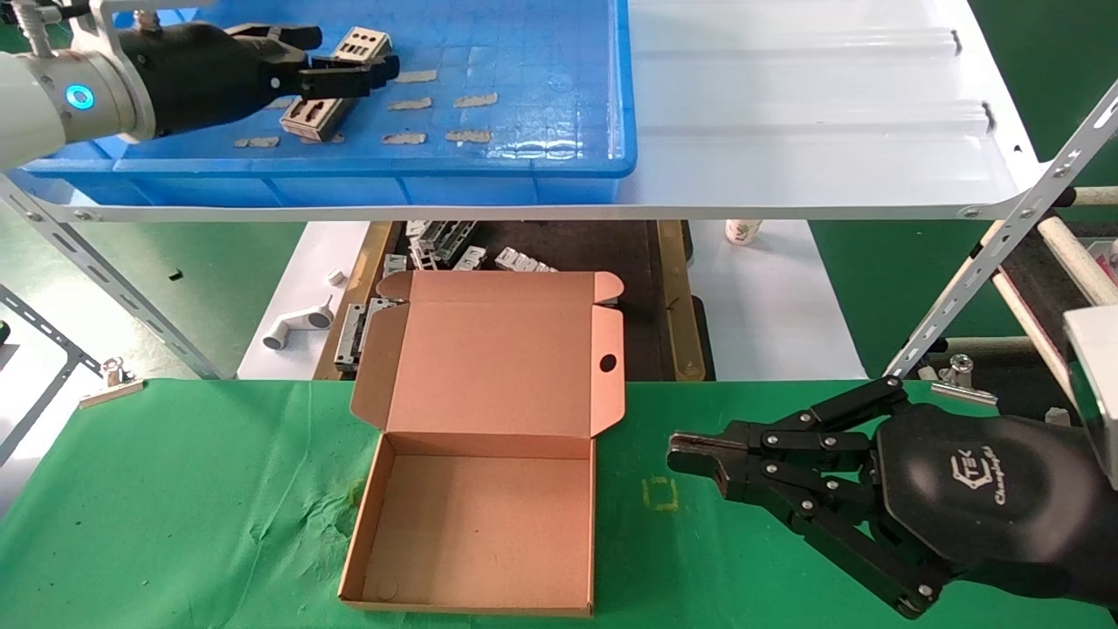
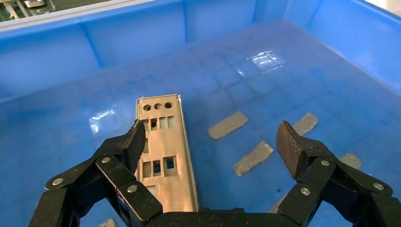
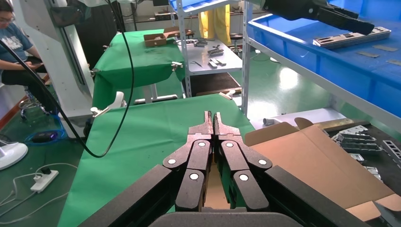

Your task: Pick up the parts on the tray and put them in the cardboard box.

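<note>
A glossy white sheet shelf [image 1: 812,114] spans the upper part of the head view, carried by perforated grey metal struts [image 1: 1004,236]. Small grey tape scraps [image 1: 432,105] lie in loose rows. Under the shelf, chunky silver metal brackets [image 1: 445,240] are piled on a dark surface [image 1: 576,245] with wooden edges. A white plastic pipe fitting [image 1: 297,328] lies beside them on a white board. A green cloth [image 1: 175,507] covers the near table, with a silver binder clip [image 1: 112,377] at its far left edge. A yellow square mark [image 1: 660,494] is drawn on the cloth.
</note>
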Motion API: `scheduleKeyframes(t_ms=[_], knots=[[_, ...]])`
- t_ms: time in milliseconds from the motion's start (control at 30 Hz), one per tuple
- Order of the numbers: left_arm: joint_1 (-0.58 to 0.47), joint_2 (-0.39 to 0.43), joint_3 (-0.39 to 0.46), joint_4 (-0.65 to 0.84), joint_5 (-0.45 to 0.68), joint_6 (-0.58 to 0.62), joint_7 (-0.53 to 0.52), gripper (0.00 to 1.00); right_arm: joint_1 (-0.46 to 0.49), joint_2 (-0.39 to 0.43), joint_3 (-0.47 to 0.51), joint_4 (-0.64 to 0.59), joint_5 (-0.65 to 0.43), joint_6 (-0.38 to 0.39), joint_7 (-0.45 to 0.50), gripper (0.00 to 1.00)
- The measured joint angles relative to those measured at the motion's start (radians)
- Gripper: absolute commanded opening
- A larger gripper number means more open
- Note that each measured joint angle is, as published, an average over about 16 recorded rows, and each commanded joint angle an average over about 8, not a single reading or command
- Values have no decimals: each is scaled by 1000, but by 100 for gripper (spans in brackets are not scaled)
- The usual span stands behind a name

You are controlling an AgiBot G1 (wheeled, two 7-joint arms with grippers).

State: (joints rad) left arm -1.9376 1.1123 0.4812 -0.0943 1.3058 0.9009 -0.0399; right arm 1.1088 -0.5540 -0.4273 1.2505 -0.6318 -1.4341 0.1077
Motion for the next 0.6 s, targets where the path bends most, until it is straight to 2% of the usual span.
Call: scheduleKeyframes(t_ms=[600], knots=[[-8,17,-7,84,-8,-50,32,100,0,0,0,0,0,0,0,0]])
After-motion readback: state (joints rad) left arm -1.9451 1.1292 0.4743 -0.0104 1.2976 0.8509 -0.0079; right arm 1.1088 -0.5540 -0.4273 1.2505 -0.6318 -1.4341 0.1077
